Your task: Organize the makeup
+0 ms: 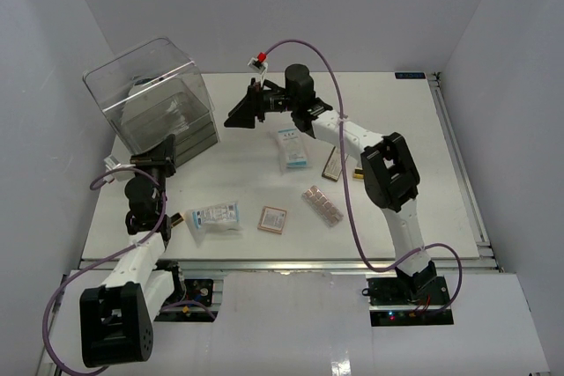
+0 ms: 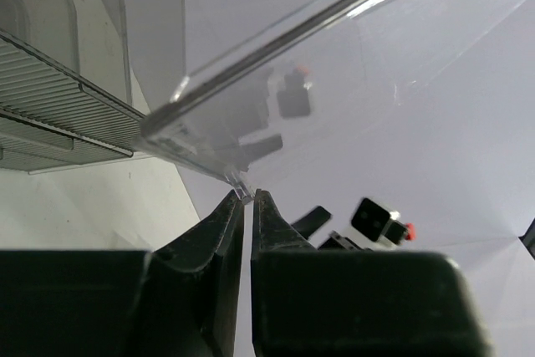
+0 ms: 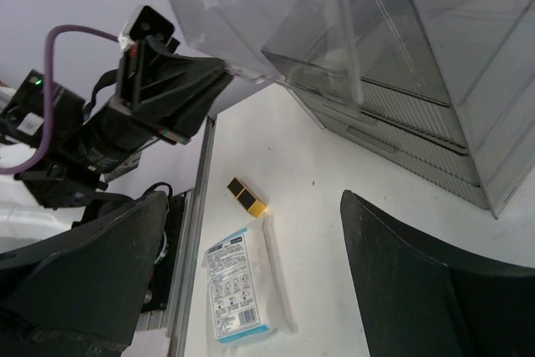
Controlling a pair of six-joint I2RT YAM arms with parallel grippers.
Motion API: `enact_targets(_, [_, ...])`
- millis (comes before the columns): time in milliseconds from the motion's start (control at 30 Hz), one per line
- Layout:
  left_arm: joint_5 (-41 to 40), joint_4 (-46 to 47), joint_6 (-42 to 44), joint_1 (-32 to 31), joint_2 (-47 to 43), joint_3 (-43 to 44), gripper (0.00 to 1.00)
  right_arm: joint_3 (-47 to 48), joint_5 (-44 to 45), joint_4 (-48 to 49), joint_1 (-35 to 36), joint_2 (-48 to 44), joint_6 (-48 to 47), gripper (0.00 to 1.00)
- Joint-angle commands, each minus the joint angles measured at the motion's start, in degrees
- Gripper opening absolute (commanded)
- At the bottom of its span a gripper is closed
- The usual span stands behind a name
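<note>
The makeup lies on the white table: a clear sachet (image 1: 291, 149) in the middle, a second sachet (image 1: 214, 217) at the front left, a pink square palette (image 1: 272, 218), a pink multi-pan strip (image 1: 322, 204) and a brown palette (image 1: 333, 165). The right wrist view shows the front-left sachet (image 3: 238, 286) and a small black-gold item (image 3: 247, 196) beside it. My left gripper (image 1: 165, 151) (image 2: 248, 194) is shut on the corner of the clear box's flap (image 2: 334, 39). My right gripper (image 1: 240, 112) (image 3: 255, 232) is open and empty, held above the table beside the box.
The big clear plastic box (image 1: 154, 103) stands at the back left, with ribbed drawers (image 3: 393, 114) inside. Its clear flap (image 3: 226, 22) sticks out towards the left arm. The table's metal rail (image 3: 194, 232) runs along the near edge.
</note>
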Motion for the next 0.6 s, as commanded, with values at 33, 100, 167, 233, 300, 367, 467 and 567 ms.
enact_targets(33, [4.16, -1.30, -0.08, -0.16, -3.34, -1.46, 0.00, 5.12, 3.05, 6.35, 1.19, 5.06, 6.05, 0.90])
enact_targets(100, [4.81, -1.65, 0.22, -0.16, -4.44, -1.51, 0.00, 5.73, 3.45, 8.49, 1.27, 6.39, 7.63, 0.90])
enact_targets(167, [5.54, -1.85, 0.22, -0.16, -4.86, -1.58, 0.00, 6.40, 3.55, 9.51, 1.27, 7.55, 8.34, 0.90])
enact_targets(233, [6.33, -2.33, 0.22, -0.16, -5.74, -1.77, 0.00, 7.02, 3.57, 12.05, 1.32, 8.72, 10.15, 0.90])
enact_targets(300, [6.93, -2.62, 0.23, -0.16, -6.25, -2.08, 0.00, 7.83, 3.18, 14.34, 1.38, 9.55, 11.47, 0.90])
enact_targets(367, [7.13, -3.19, 0.31, -0.16, -7.01, -2.18, 0.00, 8.44, 3.11, 15.69, 1.72, 10.05, 12.30, 0.91])
enact_targets(467, [7.89, -3.61, 0.31, -0.16, -7.46, -2.28, 0.00, 9.18, 3.47, 16.67, 2.44, 10.22, 12.54, 0.91])
enact_targets(567, [8.28, -4.39, 0.22, -0.16, -8.54, -2.17, 0.00, 9.82, 4.02, 17.15, 3.12, 10.30, 12.60, 0.91])
